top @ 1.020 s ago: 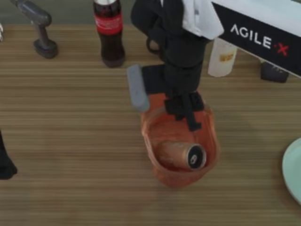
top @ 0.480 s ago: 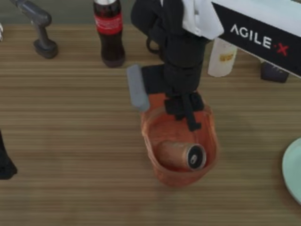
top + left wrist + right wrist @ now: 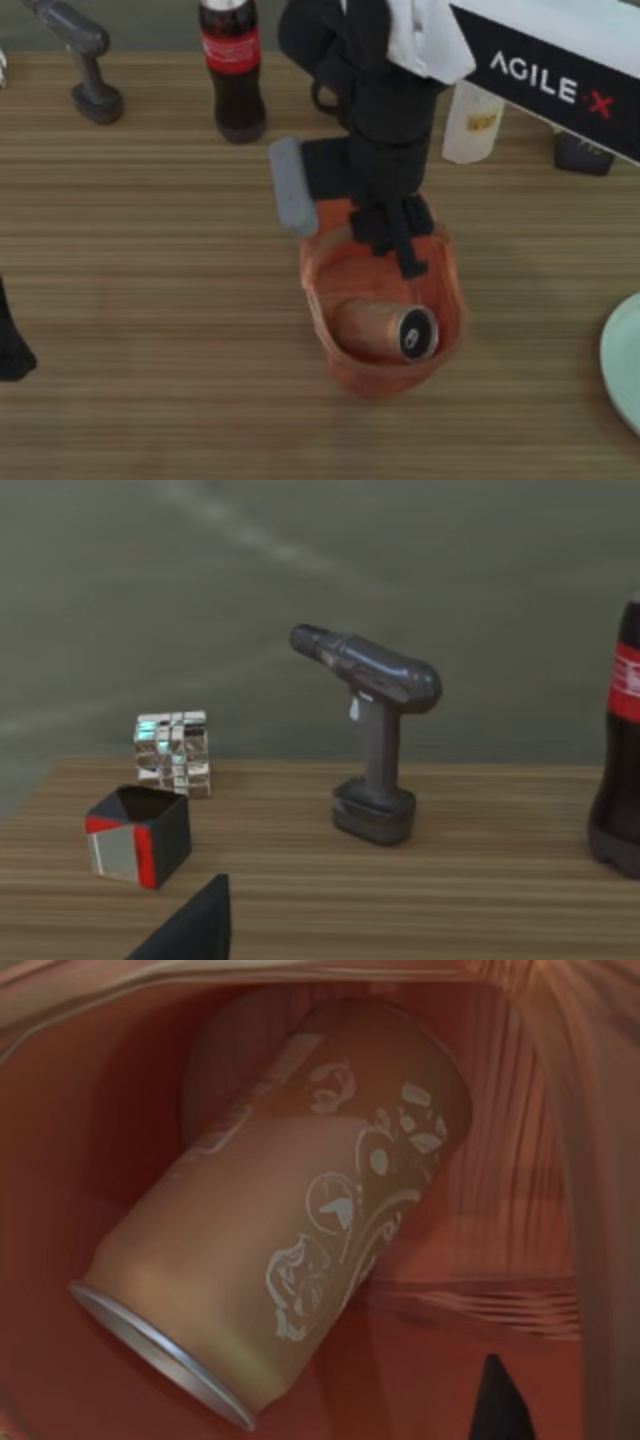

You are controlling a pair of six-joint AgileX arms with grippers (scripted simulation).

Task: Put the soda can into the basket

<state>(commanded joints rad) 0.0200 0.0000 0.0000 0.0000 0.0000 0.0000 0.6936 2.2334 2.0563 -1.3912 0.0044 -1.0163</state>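
Right hand (image 3: 400, 245) unmoved — soda can (image 3: 385, 331) in basket (image 3: 318, 290).

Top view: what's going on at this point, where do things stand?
The soda can lies on its side inside the basket, free of any grip. The right claw hangs above the basket's far rim. The left arm is parked at the table's left edge.

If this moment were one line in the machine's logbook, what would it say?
soda can: lying on its side inside basket | right gripper: above basket's far rim | left arm: parked at table's left edge | task: can in basket
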